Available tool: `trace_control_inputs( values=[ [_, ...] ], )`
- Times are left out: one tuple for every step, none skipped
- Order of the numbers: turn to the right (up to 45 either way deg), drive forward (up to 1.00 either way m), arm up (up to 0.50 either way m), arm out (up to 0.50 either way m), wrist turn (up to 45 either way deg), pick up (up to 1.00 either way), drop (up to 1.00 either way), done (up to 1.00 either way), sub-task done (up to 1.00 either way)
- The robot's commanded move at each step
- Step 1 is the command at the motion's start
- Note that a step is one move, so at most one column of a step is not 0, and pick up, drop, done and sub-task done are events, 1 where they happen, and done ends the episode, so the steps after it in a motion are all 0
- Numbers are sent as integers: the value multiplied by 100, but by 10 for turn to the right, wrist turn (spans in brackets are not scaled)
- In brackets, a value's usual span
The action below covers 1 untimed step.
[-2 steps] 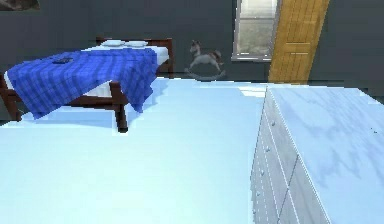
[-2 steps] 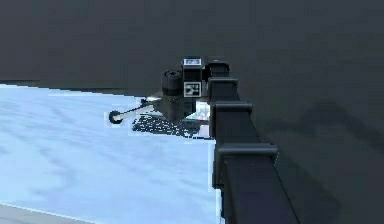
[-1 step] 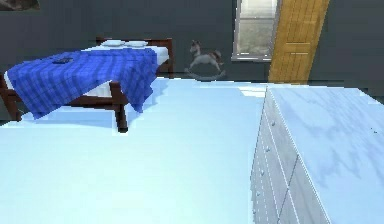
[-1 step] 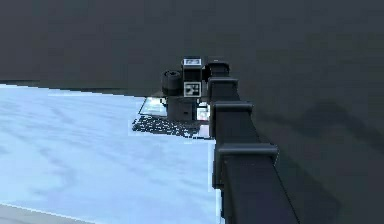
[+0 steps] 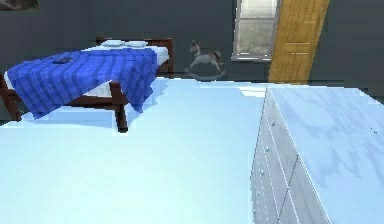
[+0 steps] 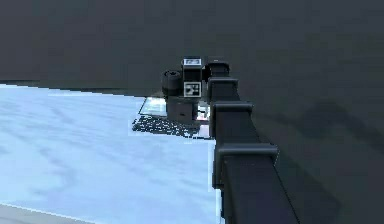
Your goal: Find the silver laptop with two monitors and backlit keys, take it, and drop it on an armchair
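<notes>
In the arm side view my arm [image 6: 240,160] rises as a dark bar from the bottom edge. The gripper [image 6: 173,98] sits at its far end, with the white marker squares [image 6: 191,86] on it. Just below and behind the gripper a flat thing with a dark keyboard-like face [image 6: 160,126] lies on a pale surface [image 6: 70,150]. It looks like a laptop, but its colour and screens cannot be made out. Whether the gripper holds anything cannot be told.
In the forward view a white dresser [image 5: 320,150] fills the right side. A bed with a blue plaid blanket [image 5: 85,75] stands at the left. A rocking horse [image 5: 203,60], a window [image 5: 257,28] and a wooden door [image 5: 298,40] line the far wall. Pale floor [image 5: 160,150] lies between.
</notes>
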Motion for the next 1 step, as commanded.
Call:
trace_control_inputs(
  values=[
    [0,0,-10,0,0,0,0,0,0]
  ],
)
